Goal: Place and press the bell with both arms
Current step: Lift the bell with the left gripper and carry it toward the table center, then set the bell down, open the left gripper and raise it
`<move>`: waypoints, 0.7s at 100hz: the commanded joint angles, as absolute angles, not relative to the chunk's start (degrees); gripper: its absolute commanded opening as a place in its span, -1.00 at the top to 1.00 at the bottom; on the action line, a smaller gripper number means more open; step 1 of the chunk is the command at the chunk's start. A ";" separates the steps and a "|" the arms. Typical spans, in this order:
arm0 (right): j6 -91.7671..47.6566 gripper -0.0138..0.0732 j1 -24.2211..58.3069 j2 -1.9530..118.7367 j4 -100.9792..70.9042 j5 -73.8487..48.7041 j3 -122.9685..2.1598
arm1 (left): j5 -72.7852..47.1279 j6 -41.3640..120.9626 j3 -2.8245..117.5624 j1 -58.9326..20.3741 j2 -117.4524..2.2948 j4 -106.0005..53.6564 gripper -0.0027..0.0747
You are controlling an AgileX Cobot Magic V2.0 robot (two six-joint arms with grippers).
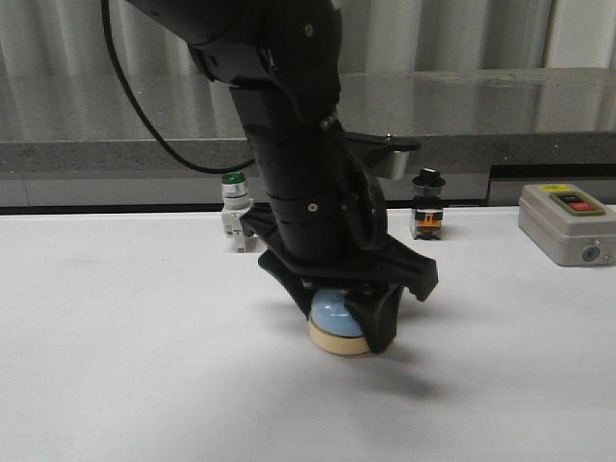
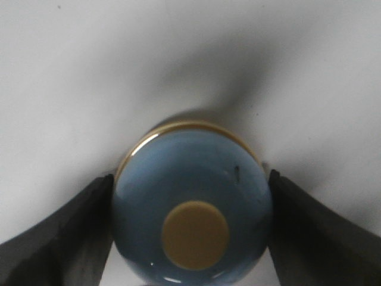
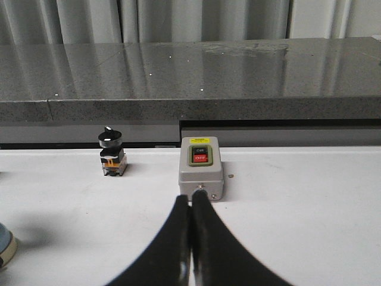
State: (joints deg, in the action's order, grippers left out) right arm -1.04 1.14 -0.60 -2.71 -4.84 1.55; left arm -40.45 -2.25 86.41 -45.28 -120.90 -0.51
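Observation:
The pale-blue bell (image 1: 332, 315) with its cream base stands on the white table (image 1: 125, 346), a little right of centre. My left gripper (image 1: 342, 322) comes down on it from above, a black finger pressed against each side of the dome. In the left wrist view the bell (image 2: 190, 179) fills the gap between the fingers (image 2: 83, 226), with its cream button (image 2: 195, 235) showing. My right gripper (image 3: 191, 199) is shut and empty, held well above the table in front of a grey box. The bell's edge shows in the right wrist view (image 3: 5, 247). The right arm is out of the front view.
A green-capped white switch (image 1: 234, 207) and a black-knobbed switch (image 1: 427, 204) stand at the table's back edge. A grey box with a red button (image 1: 568, 223) sits at the back right, and shows in the right wrist view (image 3: 201, 167). A grey stone ledge (image 1: 500, 144) runs behind.

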 commanded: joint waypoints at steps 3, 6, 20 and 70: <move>-1.11 0.82 0.88 -1.65 -2.20 0.00 0.73 | -38.63 -2.50 88.06 -45.80 -118.08 -1.04 0.25; -1.11 0.82 0.88 -1.65 -2.20 0.00 0.73 | -38.77 -2.50 88.06 -45.80 -118.08 -0.99 0.25; -1.11 0.82 0.88 -1.65 -2.20 0.00 0.73 | -39.00 -2.50 88.06 -45.80 -118.08 -0.99 0.02; -1.11 0.82 0.88 -1.65 -2.20 0.00 0.73 | -39.46 -2.50 88.06 -45.80 -114.86 -1.09 -0.80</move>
State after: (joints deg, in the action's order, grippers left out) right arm -1.04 1.14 -0.60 -2.71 -4.84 1.55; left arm -40.64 -2.25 86.50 -45.31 -120.31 -0.72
